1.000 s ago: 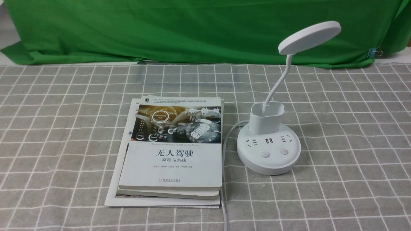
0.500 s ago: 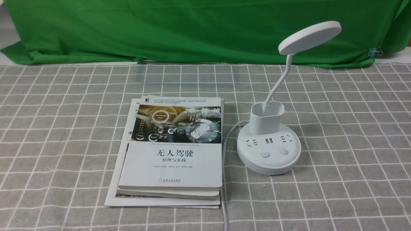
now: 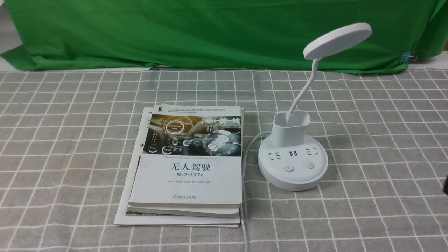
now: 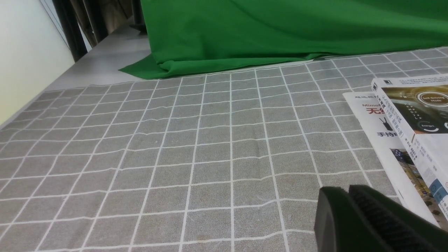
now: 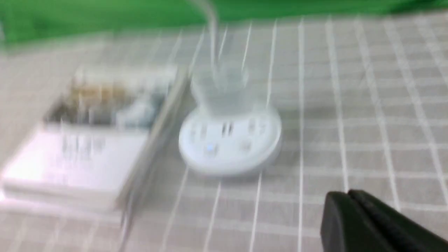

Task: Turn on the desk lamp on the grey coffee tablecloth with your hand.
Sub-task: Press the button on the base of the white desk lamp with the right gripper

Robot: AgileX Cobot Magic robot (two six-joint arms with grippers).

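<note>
Desk lamp (image 5: 229, 140) beyond right fingers (image 5: 371, 224) — apart, untouched

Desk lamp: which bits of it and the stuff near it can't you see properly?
- Right wrist view: blur smears the desk lamp and its buttons; the top edge cuts off its head.
- Front view: the head's underside faces away, so lit or unlit is unclear; the cord runs off the bottom edge.
- Left wrist view: no lamp; the edge cuts off the books.
</note>
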